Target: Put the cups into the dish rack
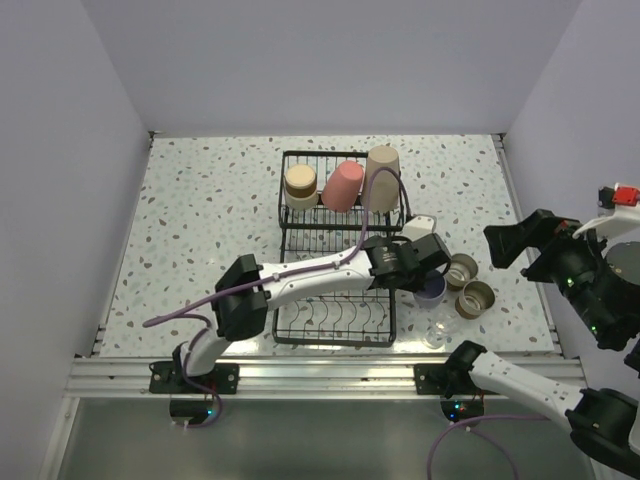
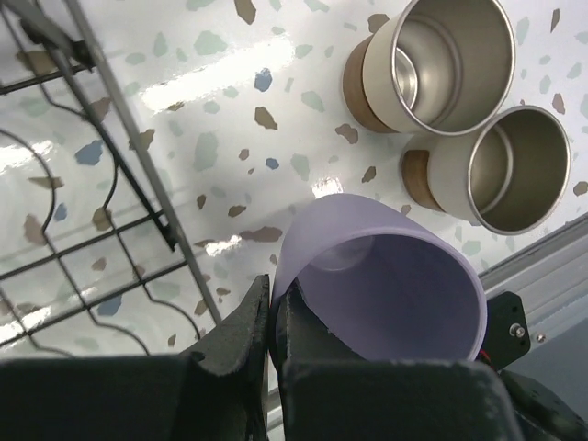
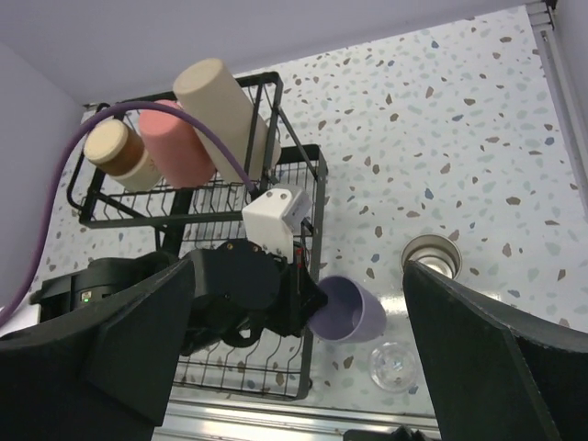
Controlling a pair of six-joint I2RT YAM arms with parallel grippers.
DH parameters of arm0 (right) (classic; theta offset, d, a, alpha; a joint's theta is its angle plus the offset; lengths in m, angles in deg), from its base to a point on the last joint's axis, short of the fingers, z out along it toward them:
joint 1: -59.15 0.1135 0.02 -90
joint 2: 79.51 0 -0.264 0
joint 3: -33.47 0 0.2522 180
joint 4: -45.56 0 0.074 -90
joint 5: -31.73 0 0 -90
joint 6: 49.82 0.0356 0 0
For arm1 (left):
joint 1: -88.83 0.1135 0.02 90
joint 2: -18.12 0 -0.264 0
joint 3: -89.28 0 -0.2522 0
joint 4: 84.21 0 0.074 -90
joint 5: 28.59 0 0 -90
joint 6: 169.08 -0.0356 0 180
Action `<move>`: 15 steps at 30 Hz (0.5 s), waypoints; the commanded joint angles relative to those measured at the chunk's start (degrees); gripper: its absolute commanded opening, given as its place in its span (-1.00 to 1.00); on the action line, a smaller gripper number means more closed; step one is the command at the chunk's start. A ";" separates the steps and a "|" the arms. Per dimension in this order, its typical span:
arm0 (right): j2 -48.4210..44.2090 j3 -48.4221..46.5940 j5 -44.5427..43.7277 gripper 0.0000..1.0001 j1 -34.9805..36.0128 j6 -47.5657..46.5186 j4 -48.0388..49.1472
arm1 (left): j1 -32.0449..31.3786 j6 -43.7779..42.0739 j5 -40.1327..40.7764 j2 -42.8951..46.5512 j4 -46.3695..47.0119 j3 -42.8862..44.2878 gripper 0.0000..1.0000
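The left end effector (image 2: 271, 303) pinches the rim of the lavender cup (image 2: 386, 294), tilted just right of the dish rack (image 1: 330, 318). Lift it clear of the rack's wire edge before swinging left, avoiding the two tan cups (image 2: 441, 64) nearby. The right end effector (image 1: 505, 247) stands wide, empty.

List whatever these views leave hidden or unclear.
- Top external: lavender cup mostly covered by the left gripper.
- Left wrist: whether that cup rests on the table; its wall hides the underside.
- Right wrist: nearer tan cup, behind a finger of the right gripper.
- Top external: clear glass, too faint for detail.
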 commanded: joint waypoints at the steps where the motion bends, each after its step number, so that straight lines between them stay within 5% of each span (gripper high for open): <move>1: 0.06 -2.26 3.26 0.97 0.04 -2.92 3.79 | -3.05 4.90 6.84 7.96 -4.50 0.55 -1.00; 7: -4.68 4.24 13.80 0.97 -0.04 -2.66 13.88 | -8.85 9.20 14.05 17.97 -8.28 -2.52 -1.00; 10: -5.66 7.06 19.79 0.96 -0.04 -0.56 18.39 | -10.62 10.44 16.69 27.81 -2.87 -9.63 -1.00; 15: -4.34 7.67 30.40 0.97 0.04 4.27 23.99 | -11.07 6.76 21.16 51.87 14.09 -33.60 -1.00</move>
